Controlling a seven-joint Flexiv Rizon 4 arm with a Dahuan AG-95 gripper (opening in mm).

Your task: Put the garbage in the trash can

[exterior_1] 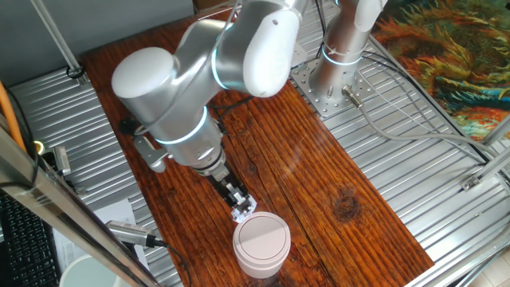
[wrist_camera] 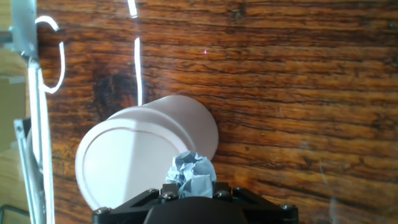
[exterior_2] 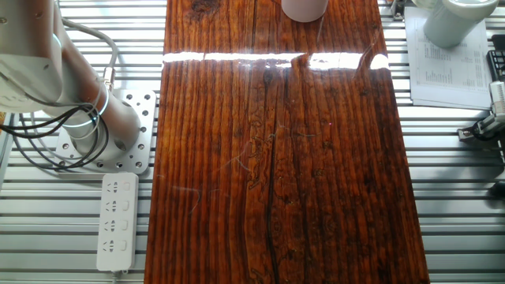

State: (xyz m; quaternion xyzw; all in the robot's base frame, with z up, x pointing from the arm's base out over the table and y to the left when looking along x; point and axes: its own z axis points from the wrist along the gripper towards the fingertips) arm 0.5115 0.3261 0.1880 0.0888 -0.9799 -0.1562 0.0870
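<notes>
In one fixed view, the glossy silver-grey arm (exterior_1: 199, 80) bends down over a dark, strongly grained wooden table (exterior_1: 335, 191). Its small black gripper (exterior_1: 241, 209) hangs just beside the rim of the trash can (exterior_1: 261, 243), a short round pale pinkish-white plastic can with a flat white lid set in a ring. A bit of white shows at the fingertips, too small here to make out. The table is flanked by ribbed aluminium panels (exterior_1: 414, 183), and the arm's round base stands on a perforated metal plate (exterior_1: 327, 92). A colourful painted cloth (exterior_1: 454, 56) lies at the upper right. No writing can be read on anything.

In the other fixed view, the long plank top (exterior_2: 276, 158) shows glare in a bright band near the far end, where only the bottom part of the can (exterior_2: 304, 8) is in frame. The arm's base (exterior_2: 87, 118) with black cables sits at the left, above a white power strip (exterior_2: 116, 221). A printed sheet (exterior_2: 450, 71) lies at the right, its text too small to read.

In the hand view, the garbage (wrist_camera: 191, 175), a crumpled wad of white-grey paper, is pinched between the jaws right at the black gripper body (wrist_camera: 196, 208). It hangs in front of the can's (wrist_camera: 149, 155) smooth lid edge, over the side of the can nearest the camera. The wood grain behind is rough and streaked.
</notes>
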